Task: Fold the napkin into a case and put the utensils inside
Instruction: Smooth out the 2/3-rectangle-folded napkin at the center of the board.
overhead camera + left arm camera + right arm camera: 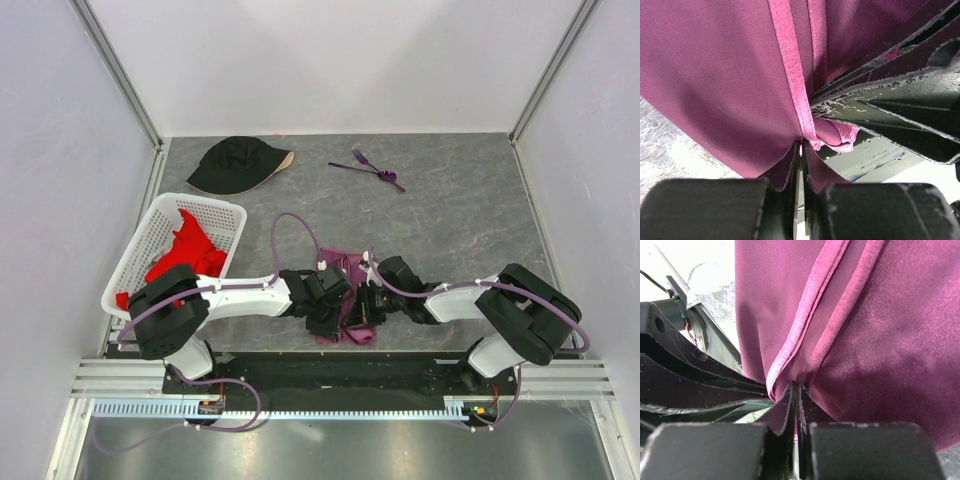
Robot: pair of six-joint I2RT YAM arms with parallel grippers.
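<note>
The plum-purple napkin [347, 333] lies folded under my two grippers near the table's front edge. My left gripper [331, 306] is shut on a fold of the napkin [730, 85], its hem running down into the jaws at the left gripper [803, 145]. Close beside it, my right gripper [368, 305] is shut on another fold of the napkin [880, 340], pinched at the right gripper [796, 388]. Each wrist view shows the other gripper's black fingers [890, 107] beside it. The purple utensils [370, 171], a fork among them, lie at the back of the table.
A black cap [236, 165] lies at the back left. A white lattice basket [225, 212] holding a red cloth [185, 252] stands at the left. White walls enclose the grey table [460, 220].
</note>
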